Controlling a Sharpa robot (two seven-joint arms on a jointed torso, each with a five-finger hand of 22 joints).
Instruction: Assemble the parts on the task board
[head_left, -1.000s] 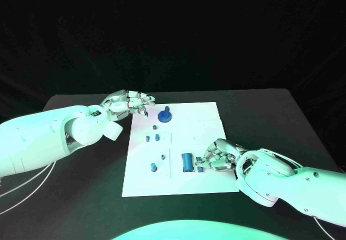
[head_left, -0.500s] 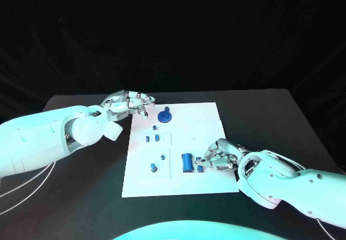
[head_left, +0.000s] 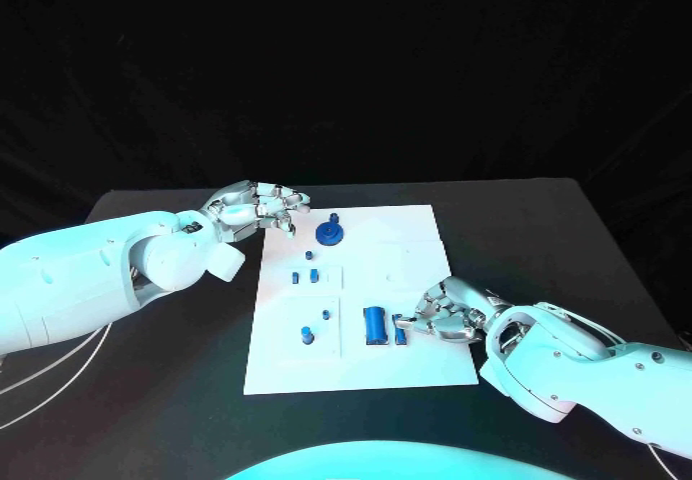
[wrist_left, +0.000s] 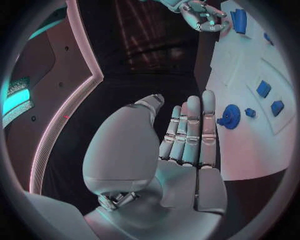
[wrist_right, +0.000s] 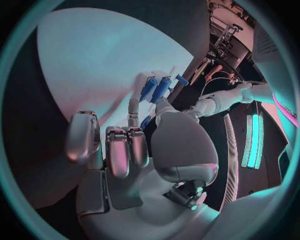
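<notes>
Teal light, dark surroundings, glare on the task board (head_left: 411, 225); wrist views bend edges.

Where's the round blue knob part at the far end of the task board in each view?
Head view: round blue knob part on the task board's far end, beside the left hand.
Left wrist view: same part, just past that hand's fingertips.
Right wrist view: I can't pick it out.
Shared landmark: the long blue block near the right hand.
</notes>
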